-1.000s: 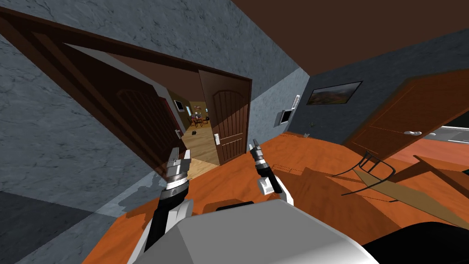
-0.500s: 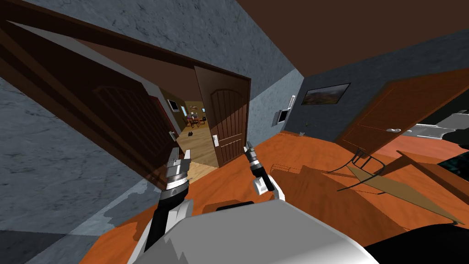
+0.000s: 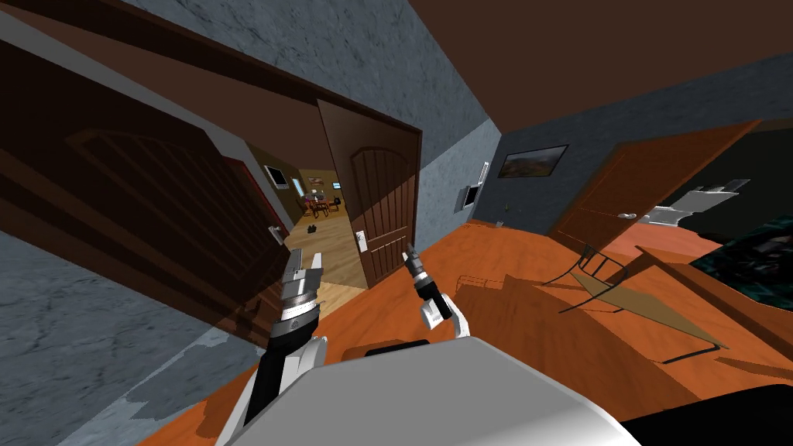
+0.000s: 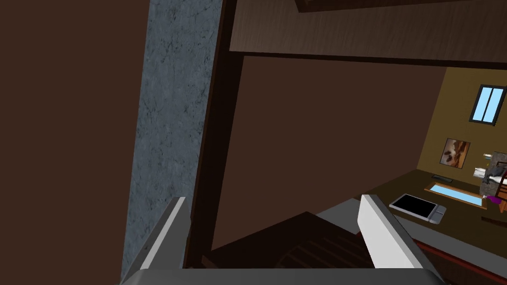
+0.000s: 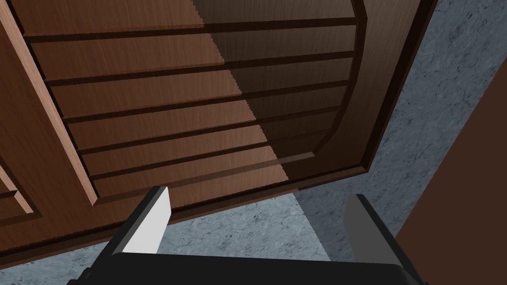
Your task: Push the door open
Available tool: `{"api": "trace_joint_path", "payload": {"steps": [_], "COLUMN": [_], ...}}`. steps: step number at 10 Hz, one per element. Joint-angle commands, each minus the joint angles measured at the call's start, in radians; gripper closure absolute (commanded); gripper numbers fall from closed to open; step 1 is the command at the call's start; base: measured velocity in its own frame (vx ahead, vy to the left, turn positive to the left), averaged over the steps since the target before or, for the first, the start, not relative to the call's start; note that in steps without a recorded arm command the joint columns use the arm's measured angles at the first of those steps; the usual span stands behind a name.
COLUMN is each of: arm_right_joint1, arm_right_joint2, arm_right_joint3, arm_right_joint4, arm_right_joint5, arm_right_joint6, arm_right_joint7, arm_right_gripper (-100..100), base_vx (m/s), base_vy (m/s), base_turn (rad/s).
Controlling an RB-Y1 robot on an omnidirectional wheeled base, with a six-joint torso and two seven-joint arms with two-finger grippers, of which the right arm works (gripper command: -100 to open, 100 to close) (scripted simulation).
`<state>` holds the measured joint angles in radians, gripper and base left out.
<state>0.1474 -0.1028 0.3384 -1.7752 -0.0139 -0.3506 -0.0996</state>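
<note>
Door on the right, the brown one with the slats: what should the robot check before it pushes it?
1. Brown door stands part open, with a lit room showing past its edge: ok.
2. Right gripper points at the door's slatted panel: ok.
3. Right gripper touches the door: cannot tell.
4. Both pairs of jaws stand open with nothing between them: ok.
5. Left gripper is free of the dark door beside it: cannot tell.
6. Chair stands well off to the right, away from the brown door: ok.
</note>
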Motion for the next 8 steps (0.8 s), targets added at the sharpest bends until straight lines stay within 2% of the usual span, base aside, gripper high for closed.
{"api": "trace_joint_path", "payload": {"steps": [1, 8], "arm_right_joint1": [-0.025, -0.105], "arm_right_joint2": [0.004, -0.001], "arm_right_joint3": [0.031, 0.122], "arm_right_joint4": [0.044, 0.18], "arm_right_joint5": [0.003, 0.004], "arm_right_joint6": [0.003, 0.008], "arm_right_joint7": [-0.005, -0.031], "arm_right_gripper": [-100, -100], "base_vx": [0.113, 0.085], "base_vy": [0.115, 0.071], "base_turn": [-0.113, -0.089]}}
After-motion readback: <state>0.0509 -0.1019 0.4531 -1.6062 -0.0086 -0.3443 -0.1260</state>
